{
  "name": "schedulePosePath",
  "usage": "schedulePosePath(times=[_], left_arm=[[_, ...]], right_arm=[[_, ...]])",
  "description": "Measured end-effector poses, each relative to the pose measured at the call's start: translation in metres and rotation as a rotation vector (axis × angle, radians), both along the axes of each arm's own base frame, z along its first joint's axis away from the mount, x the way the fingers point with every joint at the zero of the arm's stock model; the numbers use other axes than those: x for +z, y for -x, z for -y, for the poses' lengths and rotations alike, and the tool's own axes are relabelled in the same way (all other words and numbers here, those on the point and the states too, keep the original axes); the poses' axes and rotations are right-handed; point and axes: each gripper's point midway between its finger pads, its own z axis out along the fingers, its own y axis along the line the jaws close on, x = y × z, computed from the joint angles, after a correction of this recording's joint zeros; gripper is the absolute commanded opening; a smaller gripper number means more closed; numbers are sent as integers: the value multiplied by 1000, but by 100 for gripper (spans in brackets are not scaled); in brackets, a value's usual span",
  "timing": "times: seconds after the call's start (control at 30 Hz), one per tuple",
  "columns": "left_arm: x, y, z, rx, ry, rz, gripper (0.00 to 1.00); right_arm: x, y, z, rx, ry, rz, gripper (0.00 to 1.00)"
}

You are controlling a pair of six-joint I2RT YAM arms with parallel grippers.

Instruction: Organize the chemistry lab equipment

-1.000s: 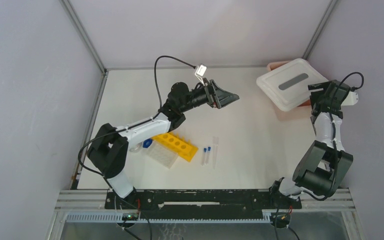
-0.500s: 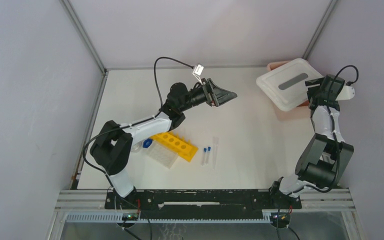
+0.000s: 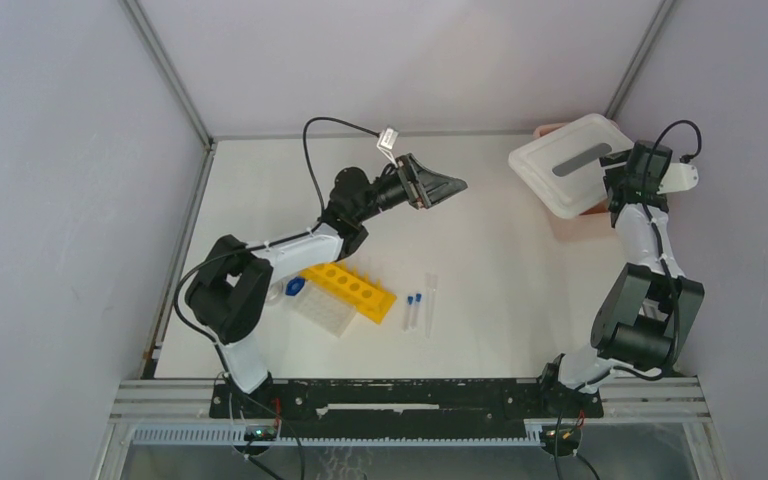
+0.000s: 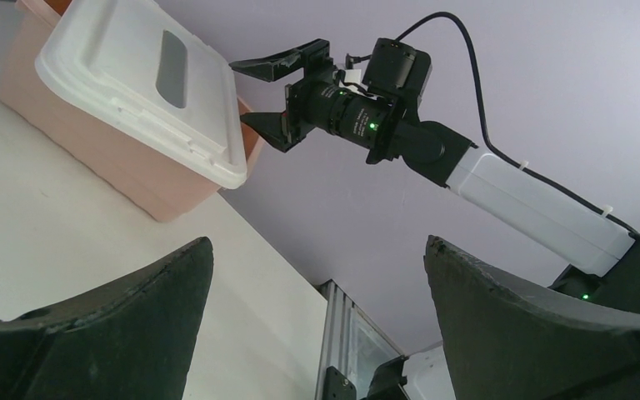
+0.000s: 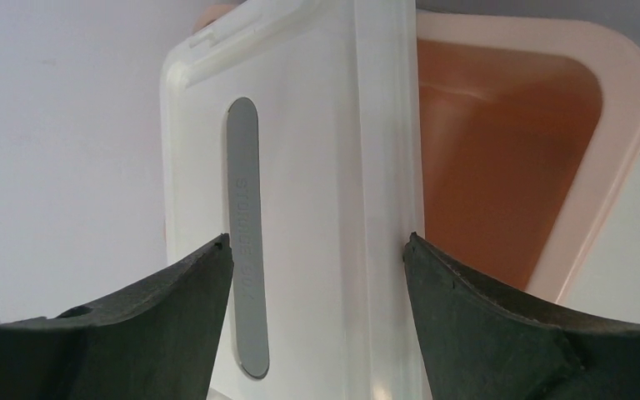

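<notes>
Lying on the near-left part of the worktop (image 3: 500, 260), the yellow tube rack (image 3: 350, 291) is set with its long axis on a diagonal, from far-left to near-right, its holes facing up. The clear gridded well plate (image 3: 324, 312) is placed just beside the rack's near side. To the right, two small blue-capped vials (image 3: 412, 311) are laid flat side by side, long axes running near to far, caps at the far end; the thin clear tube (image 3: 430, 303) is laid parallel just beside them. The left claw (image 3: 452, 185) is held over the far middle, spread wide around nothing, pointed at the pink box (image 5: 508, 150). The right claw (image 5: 312, 250) is spread astride the edge of the askew white lid (image 3: 570, 165); contact cannot be told.
</notes>
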Motion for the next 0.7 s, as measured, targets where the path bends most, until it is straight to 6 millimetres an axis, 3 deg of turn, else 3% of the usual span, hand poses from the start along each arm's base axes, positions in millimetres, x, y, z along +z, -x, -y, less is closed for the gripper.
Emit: schedulePosePath(times=[0.23, 0.5, 0.7], left_arm=[[4, 2, -2, -7, 29, -1, 100], [8, 3, -2, -14, 51, 7, 100], [9, 3, -2, -16, 57, 5, 100]], right_arm=[[0, 7, -8, -9, 2, -26, 83], [-24, 25, -15, -21, -23, -82, 83], [-23, 26, -15, -23, -23, -71, 83]])
